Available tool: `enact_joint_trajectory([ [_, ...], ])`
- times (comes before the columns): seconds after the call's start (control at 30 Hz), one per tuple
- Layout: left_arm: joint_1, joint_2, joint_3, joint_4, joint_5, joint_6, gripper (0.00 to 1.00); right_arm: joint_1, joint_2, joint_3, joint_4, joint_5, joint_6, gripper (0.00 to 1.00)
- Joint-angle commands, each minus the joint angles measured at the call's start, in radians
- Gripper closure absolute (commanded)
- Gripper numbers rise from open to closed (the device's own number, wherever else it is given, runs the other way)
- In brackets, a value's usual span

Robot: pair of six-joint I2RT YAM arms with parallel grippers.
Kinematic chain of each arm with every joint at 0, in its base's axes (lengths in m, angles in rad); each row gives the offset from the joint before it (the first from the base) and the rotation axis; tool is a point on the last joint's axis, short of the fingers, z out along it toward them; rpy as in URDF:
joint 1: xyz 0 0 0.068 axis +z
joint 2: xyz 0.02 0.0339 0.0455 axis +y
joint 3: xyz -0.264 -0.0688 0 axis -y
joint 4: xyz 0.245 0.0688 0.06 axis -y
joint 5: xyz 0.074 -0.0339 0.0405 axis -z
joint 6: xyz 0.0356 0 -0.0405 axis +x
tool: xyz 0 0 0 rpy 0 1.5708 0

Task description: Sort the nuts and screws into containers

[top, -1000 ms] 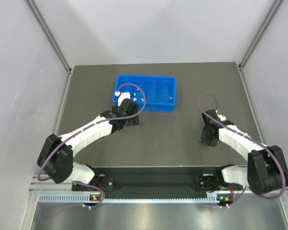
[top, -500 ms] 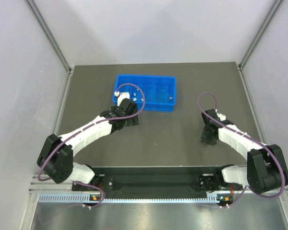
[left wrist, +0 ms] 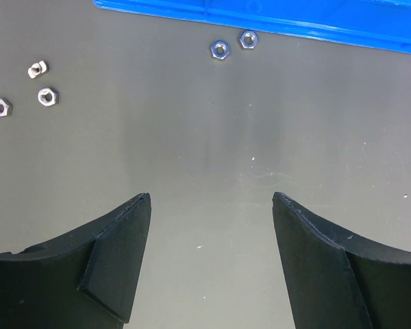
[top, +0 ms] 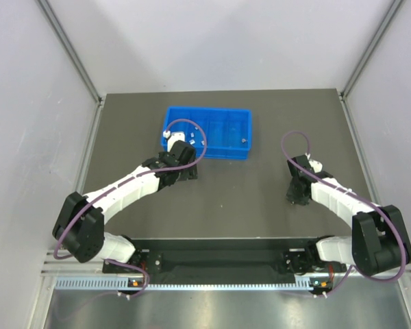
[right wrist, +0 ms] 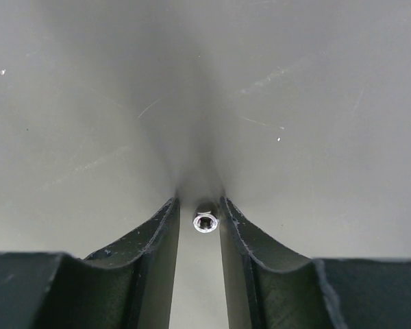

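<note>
The bright blue tray (top: 226,118) lies at the back middle of the table; its front wall shows in the left wrist view (left wrist: 274,17). My left gripper (top: 185,173) (left wrist: 211,205) is open and empty, just in front of the tray. Two nuts (left wrist: 219,49) lie against the tray's front wall. Two more nuts (left wrist: 47,96) and a tiny screw-like piece (left wrist: 38,68) lie to the left. My right gripper (top: 296,199) (right wrist: 199,204) is down at the table on the right. Its jaws stand narrowly apart around one nut (right wrist: 205,223), which touches the right finger.
A few small silvery pieces (top: 243,140) lie inside the tray's compartments. The dark table is walled by grey panels left, right and behind. A purple cable loops over each arm.
My right gripper has shifted slightly on the table. The left arm has not moved.
</note>
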Motion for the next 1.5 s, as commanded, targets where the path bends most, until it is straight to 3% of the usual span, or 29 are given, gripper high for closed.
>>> enact_joint_trajectory([
  [0.0,0.004,-0.036,-0.004,0.034,0.0,0.007,0.24,0.017,-0.008,-0.002,-0.024,-0.027,0.023,0.69],
  [0.37,0.006,-0.047,-0.013,0.034,0.005,0.007,0.24,0.018,-0.013,-0.021,-0.048,-0.021,0.049,0.7],
  [0.63,0.004,-0.056,-0.016,0.034,0.007,0.015,0.24,0.025,-0.016,-0.027,-0.065,-0.018,0.071,0.78],
  [0.77,0.006,-0.056,-0.014,0.032,0.008,0.021,0.24,0.031,-0.031,-0.033,-0.074,-0.019,0.079,0.77],
  [0.83,0.008,-0.056,-0.013,0.032,0.01,0.021,0.24,0.034,-0.039,-0.036,-0.082,-0.016,0.082,0.71],
  [1.03,0.006,-0.056,-0.013,0.035,0.014,0.02,0.24,0.034,-0.053,-0.041,-0.078,-0.016,0.083,0.7],
  [1.47,0.011,-0.048,-0.019,0.04,0.013,0.023,0.24,0.037,0.009,-0.009,-0.051,-0.002,0.066,0.79],
])
